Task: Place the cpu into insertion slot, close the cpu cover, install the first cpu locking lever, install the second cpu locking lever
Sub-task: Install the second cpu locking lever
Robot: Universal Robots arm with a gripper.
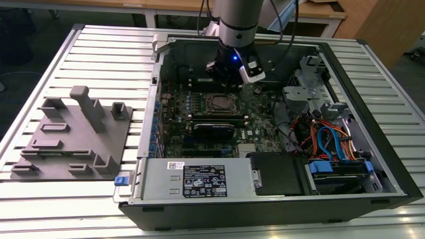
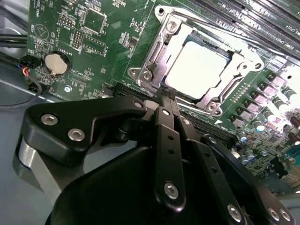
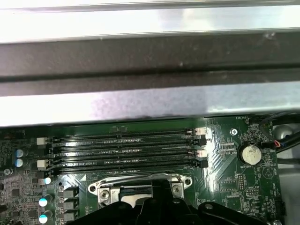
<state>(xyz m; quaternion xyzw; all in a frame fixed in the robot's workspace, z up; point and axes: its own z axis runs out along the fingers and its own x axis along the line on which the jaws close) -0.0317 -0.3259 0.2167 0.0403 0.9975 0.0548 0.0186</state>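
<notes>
A slatted pale metal table (image 1: 99, 55) carries everything. In the exterior view, an open computer case (image 1: 265, 209) lies on its side across the middle and toward three o'clock, its open side facing up, its dark lower wall running along the six o'clock edge. At nine o'clock, just beside the case, a grey moulded fixture plate (image 1: 63, 149) lies flat on the slats, with several upright posts and small blocks rising from it. Bare slats show at twelve o'clock and along the nine o'clock edge.
</notes>
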